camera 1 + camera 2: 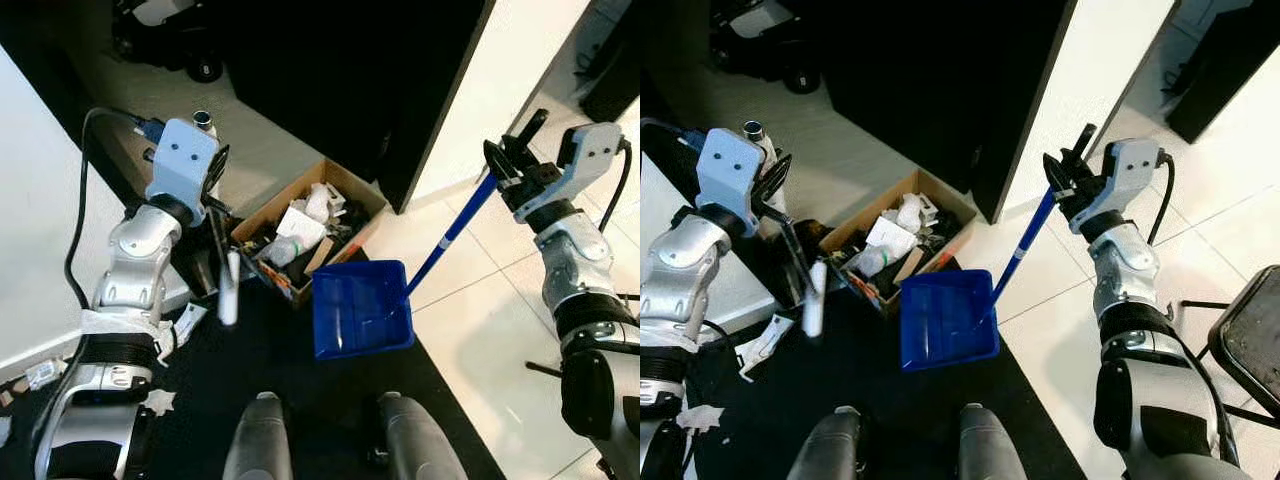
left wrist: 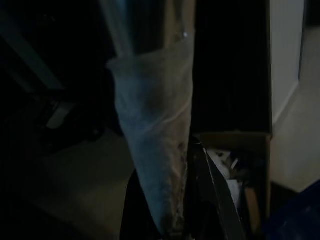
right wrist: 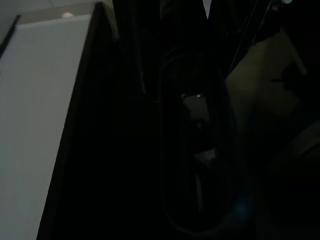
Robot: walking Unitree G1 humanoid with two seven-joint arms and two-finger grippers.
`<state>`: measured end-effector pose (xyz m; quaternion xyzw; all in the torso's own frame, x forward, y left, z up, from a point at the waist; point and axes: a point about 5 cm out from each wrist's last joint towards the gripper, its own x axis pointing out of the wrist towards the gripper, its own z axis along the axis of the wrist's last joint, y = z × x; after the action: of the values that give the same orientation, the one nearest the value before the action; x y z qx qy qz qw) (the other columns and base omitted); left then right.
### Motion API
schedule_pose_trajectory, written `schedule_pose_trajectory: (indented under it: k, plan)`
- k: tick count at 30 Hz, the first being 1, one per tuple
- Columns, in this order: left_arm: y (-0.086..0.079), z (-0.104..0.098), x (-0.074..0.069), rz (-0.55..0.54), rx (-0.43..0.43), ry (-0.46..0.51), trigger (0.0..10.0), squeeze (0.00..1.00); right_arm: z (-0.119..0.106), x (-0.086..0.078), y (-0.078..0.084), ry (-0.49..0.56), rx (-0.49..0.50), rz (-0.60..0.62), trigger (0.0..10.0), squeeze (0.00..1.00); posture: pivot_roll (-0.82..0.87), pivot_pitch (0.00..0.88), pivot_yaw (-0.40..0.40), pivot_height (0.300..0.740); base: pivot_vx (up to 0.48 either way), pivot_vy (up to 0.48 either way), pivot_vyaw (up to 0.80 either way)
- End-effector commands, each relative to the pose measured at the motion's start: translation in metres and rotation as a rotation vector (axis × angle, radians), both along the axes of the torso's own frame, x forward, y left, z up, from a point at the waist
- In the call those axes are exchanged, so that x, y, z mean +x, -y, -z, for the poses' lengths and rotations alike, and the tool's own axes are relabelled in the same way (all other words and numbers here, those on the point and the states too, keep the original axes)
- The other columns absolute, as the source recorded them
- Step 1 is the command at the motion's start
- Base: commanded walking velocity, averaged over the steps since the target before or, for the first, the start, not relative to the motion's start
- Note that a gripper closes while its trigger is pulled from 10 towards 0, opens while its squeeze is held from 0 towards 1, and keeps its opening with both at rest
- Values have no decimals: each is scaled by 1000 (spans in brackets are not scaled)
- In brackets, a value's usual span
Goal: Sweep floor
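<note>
My right gripper (image 1: 503, 168) is shut on the top of the long blue handle (image 1: 455, 228) of a blue dustpan (image 1: 360, 310). The pan hangs tilted just above the dark mat, beside a cardboard box (image 1: 352, 192) full of rubbish. My left gripper (image 1: 214, 203) is raised at the left, shut on a metal brush handle wrapped in whitish material. The brush's whitish end (image 1: 228, 290) points down near the box's left corner. In the left wrist view the handle's wrapped upper part runs out from the fingers. The right wrist view is very dark.
The box holds crumpled paper and a plastic bottle (image 1: 283, 250). Paper scraps (image 1: 188, 322) lie on the floor at the left by a white wall (image 1: 30, 220). White tiles (image 1: 480, 330) spread to the right. A dark panel (image 1: 400, 90) stands behind the box, a dark stool (image 1: 1252, 342) at the right.
</note>
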<state>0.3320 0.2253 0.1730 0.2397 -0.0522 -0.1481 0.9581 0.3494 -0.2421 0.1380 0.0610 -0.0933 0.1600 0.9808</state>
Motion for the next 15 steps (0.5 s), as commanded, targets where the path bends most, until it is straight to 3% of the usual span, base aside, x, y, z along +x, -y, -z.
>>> schedule_pose_trajectory:
  k: [1,5,7,15]
  plan:
    - [-1,-14,1,12,-18,33,10000,0,21,-7,-2,-95,50,-4,10000,0,72,26,-46,740,0,0,0]
    - [1,2,-4,24,-48,-38,10000,0,33,-11,-5,-147,64,-15,10000,0,64,25,-38,740,0,0,0]
    - [4,24,-11,31,-18,-114,10000,0,46,-16,-10,-203,79,-20,10000,0,60,30,-37,740,0,0,0]
    - [7,45,-19,-18,-10,-164,10000,0,65,-26,-27,-222,77,-21,10000,0,60,41,-39,740,0,0,0]
